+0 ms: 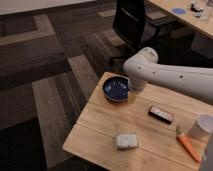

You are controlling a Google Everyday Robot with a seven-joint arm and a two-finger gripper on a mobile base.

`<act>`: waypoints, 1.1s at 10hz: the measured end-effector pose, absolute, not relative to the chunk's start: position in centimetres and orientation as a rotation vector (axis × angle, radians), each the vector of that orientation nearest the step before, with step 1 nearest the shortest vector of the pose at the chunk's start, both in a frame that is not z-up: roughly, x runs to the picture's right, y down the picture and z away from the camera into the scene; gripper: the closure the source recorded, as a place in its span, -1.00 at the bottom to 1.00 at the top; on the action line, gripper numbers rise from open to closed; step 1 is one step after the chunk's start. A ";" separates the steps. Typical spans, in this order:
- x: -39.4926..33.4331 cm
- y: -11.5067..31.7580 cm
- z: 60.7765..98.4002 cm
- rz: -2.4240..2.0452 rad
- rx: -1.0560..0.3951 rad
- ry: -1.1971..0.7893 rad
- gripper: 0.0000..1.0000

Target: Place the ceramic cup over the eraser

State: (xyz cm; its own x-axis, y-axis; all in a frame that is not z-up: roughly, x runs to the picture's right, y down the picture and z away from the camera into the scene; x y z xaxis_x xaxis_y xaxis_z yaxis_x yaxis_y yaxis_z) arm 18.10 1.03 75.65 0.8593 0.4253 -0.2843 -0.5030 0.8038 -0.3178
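The ceramic cup [202,126] is white and stands upright at the table's right edge. The eraser [161,114], a black block with a tan top, lies flat near the table's middle, left of the cup. My white arm reaches in from the right, and its bent joint [143,62] hangs above the table's far side. The gripper [134,93] points down below that joint, right beside the dark-blue bowl [116,88]. It is well away from the cup and the eraser, with nothing visibly in it.
A pale grey sponge-like block [126,140] lies near the table's front edge. An orange stick-shaped object [189,148] lies at the front right, below the cup. A black office chair [131,22] and a desk [192,17] stand behind the wooden table [100,120].
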 end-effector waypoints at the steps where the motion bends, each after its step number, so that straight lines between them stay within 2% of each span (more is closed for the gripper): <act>1: 19.4 1.0 76.3 0.496 -0.407 0.195 -0.30; 5: 25.2 1.6 77.8 0.477 -0.438 0.202 -0.30; 8: 30.2 4.9 78.0 0.487 -0.458 0.209 -0.30; 11: 31.6 9.3 79.7 0.506 -0.529 0.190 -0.30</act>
